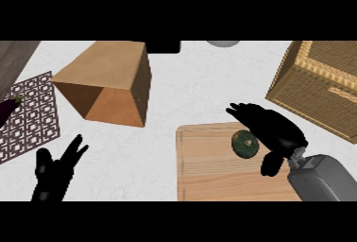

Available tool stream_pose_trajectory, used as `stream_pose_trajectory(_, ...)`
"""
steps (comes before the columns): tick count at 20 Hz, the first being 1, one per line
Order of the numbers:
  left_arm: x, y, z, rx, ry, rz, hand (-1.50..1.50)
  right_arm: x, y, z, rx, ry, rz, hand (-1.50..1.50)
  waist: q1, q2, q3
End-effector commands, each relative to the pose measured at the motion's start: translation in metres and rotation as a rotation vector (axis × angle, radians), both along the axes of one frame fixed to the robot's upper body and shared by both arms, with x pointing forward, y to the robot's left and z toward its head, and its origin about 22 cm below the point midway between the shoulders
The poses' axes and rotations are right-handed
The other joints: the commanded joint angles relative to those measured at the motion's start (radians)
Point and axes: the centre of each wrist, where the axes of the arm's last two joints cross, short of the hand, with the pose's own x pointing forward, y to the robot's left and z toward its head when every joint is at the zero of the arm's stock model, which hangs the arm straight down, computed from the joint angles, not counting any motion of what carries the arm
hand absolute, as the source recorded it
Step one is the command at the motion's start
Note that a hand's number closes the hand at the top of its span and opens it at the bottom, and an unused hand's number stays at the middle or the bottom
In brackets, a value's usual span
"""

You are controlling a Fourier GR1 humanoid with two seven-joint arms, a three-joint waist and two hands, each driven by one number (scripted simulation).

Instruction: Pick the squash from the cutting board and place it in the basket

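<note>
The squash, round and dark green, is lying on the wooden cutting board, up near the board's one o'clock corner. The right hand is hanging over that same corner, its fingers spread apart and reaching toward ten o'clock, the thumb pointing down at six o'clock just beside the squash; nothing is being held. At two o'clock from the board the woven basket is sitting on the white tabletop, well apart from the squash. The left hand is resting at eight o'clock of the scene, fingers straight and pointing up. A brown paper bag is lying on its side at eleven o'clock, and left of it an eggplant is resting on a patterned mat.
</note>
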Motion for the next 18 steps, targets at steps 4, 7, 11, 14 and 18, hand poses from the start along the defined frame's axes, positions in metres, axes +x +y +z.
stream_pose_trajectory(4, 0.009, 0.001, 0.009, -0.013, 0.065, 0.003, 0.0, -0.012, 0.012, -0.008, -0.106, 0.046, -0.012, -1.5, -0.009, 0.005, -0.011)
stream_pose_trajectory(7, 0.01, -0.019, -0.023, -0.035, 0.058, -0.023, 0.0, 0.013, 0.013, -0.021, -0.11, 0.054, -0.027, -1.5, -0.005, 0.008, -0.012)
stream_pose_trajectory(11, 0.007, 0.004, -0.017, -0.028, 0.07, -0.03, 0.0, 0.017, 0.008, -0.039, -0.08, 0.051, -0.016, -1.5, -0.002, 0.009, -0.011)
stream_pose_trajectory(14, 0.005, -0.007, -0.019, -0.032, 0.057, -0.023, 0.0, 0.009, 0.006, -0.032, -0.062, 0.033, -0.012, -1.5, -0.007, 0.006, -0.011)
stream_pose_trajectory(18, 0.011, 0.004, -0.016, -0.038, 0.057, -0.016, 0.0, 0.012, 0.011, -0.051, -0.078, 0.04, -0.021, -1.5, -0.004, 0.007, -0.011)
